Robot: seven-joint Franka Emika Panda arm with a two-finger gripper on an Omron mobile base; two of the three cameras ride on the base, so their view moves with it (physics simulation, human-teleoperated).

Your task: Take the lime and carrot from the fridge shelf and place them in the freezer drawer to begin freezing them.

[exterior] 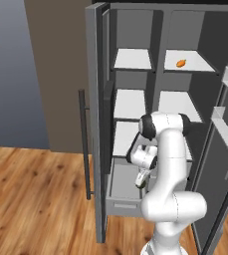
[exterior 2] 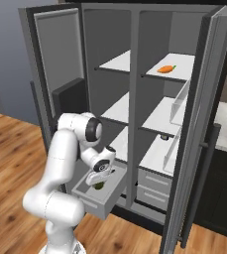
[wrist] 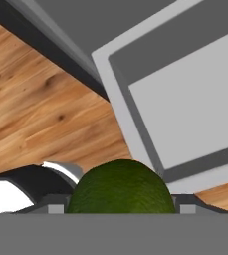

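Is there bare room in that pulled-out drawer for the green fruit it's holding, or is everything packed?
The freezer drawer looks bare: its grey floor between the front panel and the fridge body is free. The gripper holds the lime just above it. The fridge shelf is open all around the carrot. The tightest spot is the robot's own arm crowding the drawer opening.

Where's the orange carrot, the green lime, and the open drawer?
carrot (exterior: pixel 181 63): left base view, its middle.
lime (wrist: pixel 120 188): hand view, its rounded top.
freezer drawer (exterior 2: pixel 97 204): right base view, its front wall.

One lime, one carrot
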